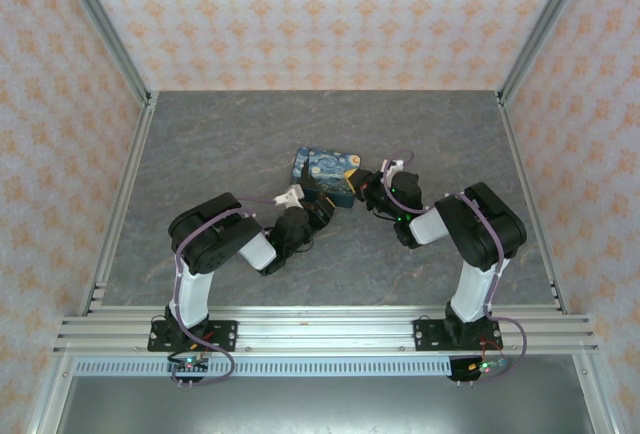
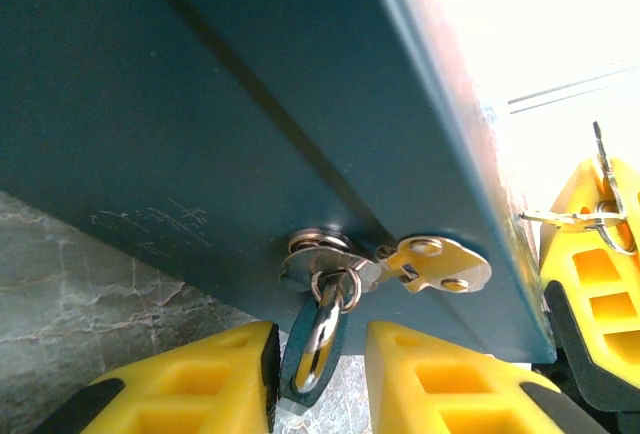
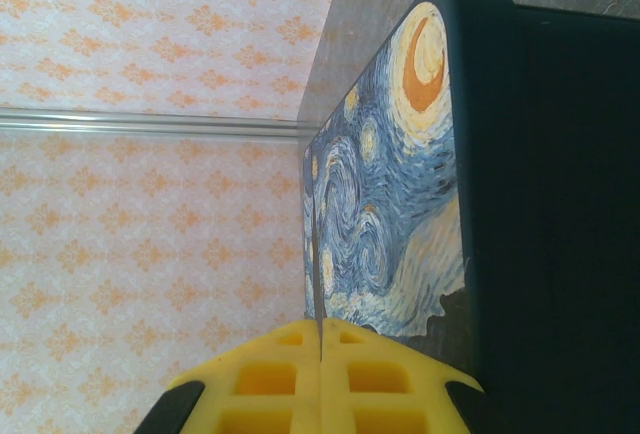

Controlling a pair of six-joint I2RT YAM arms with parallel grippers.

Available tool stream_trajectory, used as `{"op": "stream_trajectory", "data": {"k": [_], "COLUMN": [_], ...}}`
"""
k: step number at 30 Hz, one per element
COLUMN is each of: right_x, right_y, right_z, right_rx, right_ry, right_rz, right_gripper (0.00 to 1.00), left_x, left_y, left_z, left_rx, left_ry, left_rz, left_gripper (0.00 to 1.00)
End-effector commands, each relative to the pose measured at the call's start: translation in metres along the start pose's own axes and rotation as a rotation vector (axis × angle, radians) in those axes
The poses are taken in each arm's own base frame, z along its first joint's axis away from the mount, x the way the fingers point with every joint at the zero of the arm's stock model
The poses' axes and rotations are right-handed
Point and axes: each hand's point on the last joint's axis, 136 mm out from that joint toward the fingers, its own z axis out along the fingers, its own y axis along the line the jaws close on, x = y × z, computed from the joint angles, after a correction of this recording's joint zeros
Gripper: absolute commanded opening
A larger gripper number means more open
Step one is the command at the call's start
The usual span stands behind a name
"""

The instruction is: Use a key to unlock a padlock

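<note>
1. Teal-blue and tiny, the padlock (image 2: 318, 344) is hanging by its silver shackle from the hasp (image 2: 430, 264) on the side of the box (image 2: 150, 104).
2. Yellow fingers of the left gripper (image 2: 320, 394) are flanking it, spread apart.
3. Clamped fingers of the right gripper (image 3: 320, 359) are pinching the key (image 2: 550, 218) nearby.

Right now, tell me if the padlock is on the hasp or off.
On: the padlock hangs by its shackle from the hasp staple on the box. Locked or unlocked, cannot tell.
</note>
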Motion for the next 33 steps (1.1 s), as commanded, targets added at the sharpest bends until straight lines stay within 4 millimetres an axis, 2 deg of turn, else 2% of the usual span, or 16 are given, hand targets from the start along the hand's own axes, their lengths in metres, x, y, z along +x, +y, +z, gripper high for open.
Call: {"op": "stream_trajectory", "data": {"k": [1,7,11,15,16,24,28,33], "right_x": [0.009,0.008,0.008,0.008,0.007,0.018,0.029,0.058], "right_y": [-0.021,-0.02,-0.014,0.001,0.005,0.043,0.043,0.031], "right_z": [-0.002,-0.002,-0.001,0.001,0.0,-0.023,-0.04,-0.057], "right_rx": [0.054,0.054,0.047,0.026,0.021,-0.016,-0.009,0.004], "right_ry": [0.034,0.035,0.043,0.056,0.059,0.103,0.129,0.174], "right_rz": [0.029,0.029,0.026,0.009,0.004,-0.054,-0.062,-0.075], "right_gripper": [0.0,0.0,0.0,0.0,0.0,0.0,0.0,0.0], "left_x": [0.007,0.008,0.006,0.004,0.0,-0.007,-0.012,-0.013], "left_y": [0.023,0.025,0.023,0.022,0.013,-0.007,-0.016,-0.03], "left_z": [-0.001,0.001,-0.002,-0.006,-0.008,-0.019,-0.022,-0.021], "left_rx": [-0.105,-0.117,-0.125,-0.148,-0.134,-0.119,-0.103,-0.053], "left_ry": [0.019,0.022,0.025,0.06,0.06,0.184,0.237,0.289], "left_rz": [0.052,0.057,0.066,0.088,0.084,0.074,0.06,0.019], "left_gripper": [0.28,0.22,0.13,0.0,0.0,0.0,0.0,0.0]}}
